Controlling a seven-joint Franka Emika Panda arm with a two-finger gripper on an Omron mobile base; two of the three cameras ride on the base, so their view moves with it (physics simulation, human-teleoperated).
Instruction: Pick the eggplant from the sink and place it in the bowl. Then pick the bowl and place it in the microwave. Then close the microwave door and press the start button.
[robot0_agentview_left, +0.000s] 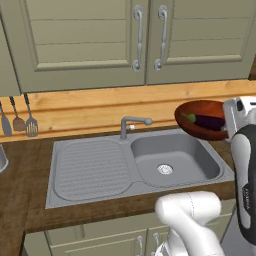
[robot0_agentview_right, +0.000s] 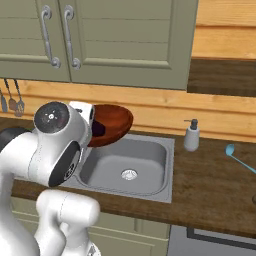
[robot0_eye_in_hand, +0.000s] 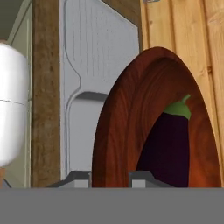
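The bowl (robot0_agentview_left: 202, 119) is off the counter, hanging above the right rear corner of the sink (robot0_agentview_left: 100, 172), and the eggplant (robot0_agentview_left: 206, 121) lies inside it against the lower wall. Your gripper (robot0_eye_in_hand: 110, 177) is pinching the bowl's rim: in the hand view one fingertip sits outside the wall and one inside, with the glossy wood between them.

You should treat the bowl as stiff and probably fairly light, but a one-sided rim hold leaves most of its width hanging out from the fingers, so it will want to lever and twist in the grip. The polished surface looks slick, which makes that worse. The eggplant is small, smooth and loose; in the left base view the bowl looks tilted, and any further tip could roll the eggplant out over the low side. Keep the rim as level as you can.

For room, you have open air over the basin. Watch the faucet (robot0_agentview_left: 131, 125) to the left of the bowl and the wooden backsplash (robot0_agentview_left: 100, 107) close behind it. The cabinet doors (robot0_agentview_left: 145, 35) hang above, so lift sparingly. On the right side, the soap dispenser (robot0_agentview_right: 191, 135) stands on the countertop (robot0_agentview_right: 215, 185) beyond the sink, near the wall.
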